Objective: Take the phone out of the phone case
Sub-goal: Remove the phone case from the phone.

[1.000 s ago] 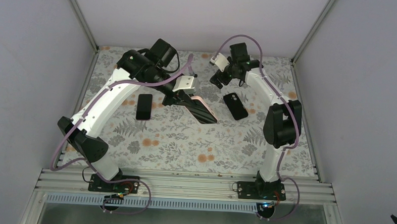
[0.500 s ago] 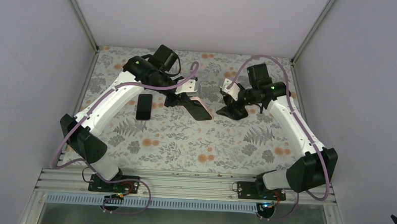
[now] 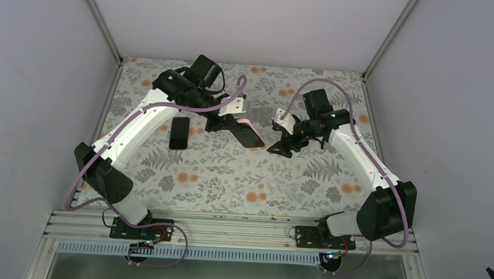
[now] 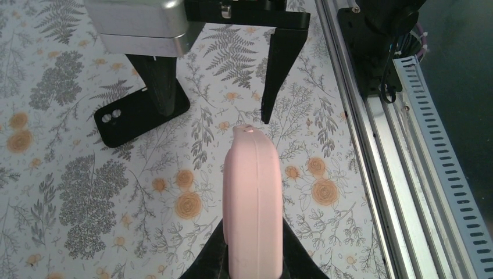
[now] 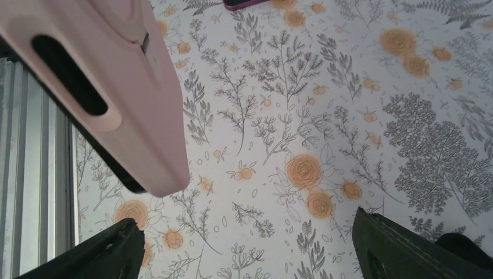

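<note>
A pink phone case point(image 4: 253, 197) with the dark phone point(image 3: 249, 138) still inside it is held edge-up above the table. My left gripper point(image 4: 254, 264) is shut on its near end. In the top view the case point(image 3: 244, 124) juts toward the middle of the table. My right gripper point(image 3: 280, 146) hangs open just right of the case's free end, not touching it. In the right wrist view the case point(image 5: 99, 87) fills the upper left, the black phone edge point(image 5: 113, 168) shows beneath it, and the right gripper point(image 5: 250, 256) is spread wide below.
A flat black piece with two camera holes point(image 4: 136, 113) lies on the flowered cloth under the right gripper's finger point(image 4: 163, 87). Another dark phone point(image 3: 179, 132) lies flat on the inner side of the left arm. The metal rail point(image 4: 372, 145) runs along the near table edge.
The right arm swung from the back of the table down over the black piece, then toward the held case's free end, its jaws narrowing a little. The left gripper keeps its grip, shifted slightly back.
</note>
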`<state>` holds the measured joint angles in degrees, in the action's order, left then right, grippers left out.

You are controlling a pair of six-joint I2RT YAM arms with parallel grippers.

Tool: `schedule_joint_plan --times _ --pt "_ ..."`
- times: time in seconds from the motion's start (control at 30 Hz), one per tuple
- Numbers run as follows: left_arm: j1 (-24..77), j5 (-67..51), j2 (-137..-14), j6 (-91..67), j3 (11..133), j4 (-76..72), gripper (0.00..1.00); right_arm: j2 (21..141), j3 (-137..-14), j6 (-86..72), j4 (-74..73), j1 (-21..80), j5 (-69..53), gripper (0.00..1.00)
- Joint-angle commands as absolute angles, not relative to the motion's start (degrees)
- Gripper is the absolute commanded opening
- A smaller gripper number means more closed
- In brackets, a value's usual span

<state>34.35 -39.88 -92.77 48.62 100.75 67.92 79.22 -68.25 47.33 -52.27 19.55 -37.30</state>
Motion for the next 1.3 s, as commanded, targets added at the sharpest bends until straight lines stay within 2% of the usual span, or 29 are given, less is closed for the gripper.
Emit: schedule_joint_plan --times 0.0,0.33,0.5,0.63,0.77,0.83,0.93,1.03,1.27 --pt "34.1 -43.1 -91.1 48.3 103.4 66.6 0.02 79.9 -69.1 45.5 -48.6 20.1 -39.9 0.92" --pt "34.1 -44.8 -91.7 48.8 103.9 67.5 0.02 85.7 -75.5 43.9 -45.5 20.1 -36.7 0.91" --pt "34.2 -46.4 -91.5 49.1 104.5 69.0 0.02 89.7 -78.7 39.4 -37.7 19.7 -23.8 0.96" --pt "34.4 -47.8 -91.0 49.2 105.2 69.7 0.02 103.1 -91.8 36.9 -40.7 15.9 -14.3 0.99" --pt "34.4 -47.2 -90.5 49.1 104.8 69.9 0.02 115.8 -109.5 35.6 -47.3 10.4 -12.9 0.97" --pt "34.5 -46.9 -90.3 49.1 104.6 69.8 0.02 118.9 -113.9 37.7 -51.5 9.3 -14.7 0.96" --pt "34.4 -45.7 -89.9 48.9 104.0 68.9 0.02 114.7 -109.3 41.8 -52.6 9.4 -20.1 0.97" --pt "34.4 -44.7 -89.5 48.4 102.4 67.0 0.02 105.7 -98.5 45.2 -50.9 11.2 -25.7 0.98" --pt "34.3 -42.8 -91.3 47.7 103.2 65.5 0.02 88.2 -81.2 46.2 -51.5 19.0 -28.4 0.98"
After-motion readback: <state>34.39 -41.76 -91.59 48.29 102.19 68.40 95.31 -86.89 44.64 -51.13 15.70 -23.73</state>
